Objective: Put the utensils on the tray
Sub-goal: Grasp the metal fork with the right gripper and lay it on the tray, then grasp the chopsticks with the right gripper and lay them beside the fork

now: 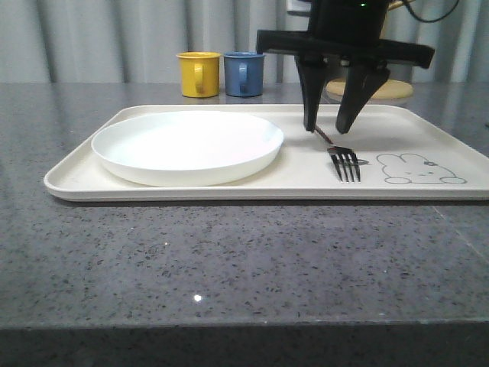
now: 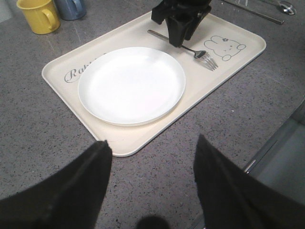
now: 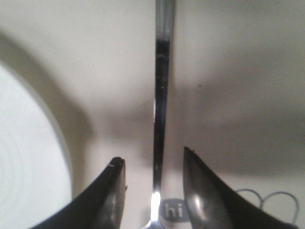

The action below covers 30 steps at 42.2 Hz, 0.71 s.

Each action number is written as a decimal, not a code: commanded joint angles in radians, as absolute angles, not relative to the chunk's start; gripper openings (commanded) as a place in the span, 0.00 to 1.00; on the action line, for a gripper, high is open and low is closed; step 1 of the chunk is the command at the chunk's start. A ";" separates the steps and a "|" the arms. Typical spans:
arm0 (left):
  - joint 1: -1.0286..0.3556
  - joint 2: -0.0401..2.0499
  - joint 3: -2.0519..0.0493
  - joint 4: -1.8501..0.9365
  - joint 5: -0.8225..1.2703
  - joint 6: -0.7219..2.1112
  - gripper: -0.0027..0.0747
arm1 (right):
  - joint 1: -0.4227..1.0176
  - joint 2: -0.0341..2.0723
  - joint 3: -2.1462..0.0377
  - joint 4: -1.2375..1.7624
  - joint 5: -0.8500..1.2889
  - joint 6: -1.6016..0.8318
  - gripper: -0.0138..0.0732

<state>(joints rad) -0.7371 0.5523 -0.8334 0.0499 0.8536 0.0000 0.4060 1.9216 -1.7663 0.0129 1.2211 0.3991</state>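
Note:
The silver fork (image 1: 345,162) lies on the cream tray (image 1: 76,182), tines beside the rabbit drawing (image 1: 419,168). My right gripper (image 1: 326,128) stands open over its handle. In the right wrist view the handle (image 3: 161,95) runs between the fingertips (image 3: 116,167) with a gap on each side. The white plate (image 1: 187,145) rests on the tray's left half. My left gripper (image 2: 152,141) hangs open over bare table near the tray's corner (image 2: 124,145), holding nothing. A slim knife-like piece (image 2: 257,12) and a spoon (image 2: 286,6) lie on the table beyond the tray.
A yellow mug (image 1: 199,73) and a blue mug (image 1: 244,73) stand behind the tray. A pale round object (image 1: 386,90) sits behind the right arm. The table's edge (image 2: 276,138) runs close to the left gripper.

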 commanded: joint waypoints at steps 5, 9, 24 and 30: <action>-0.747 0.556 -0.857 0.052 0.782 -0.008 0.54 | 0.383 1.748 -1.797 -0.227 1.344 0.317 0.54; -0.747 0.556 -0.857 0.052 0.782 -0.008 0.54 | 0.345 1.693 -1.772 -0.274 1.342 0.292 0.54; -0.747 0.556 -0.857 0.052 0.782 -0.008 0.54 | 0.044 1.590 -1.560 -0.111 1.334 0.064 0.54; -0.747 0.556 -0.857 0.052 0.782 -0.008 0.54 | -0.060 1.590 -1.466 -0.017 1.296 -0.041 0.54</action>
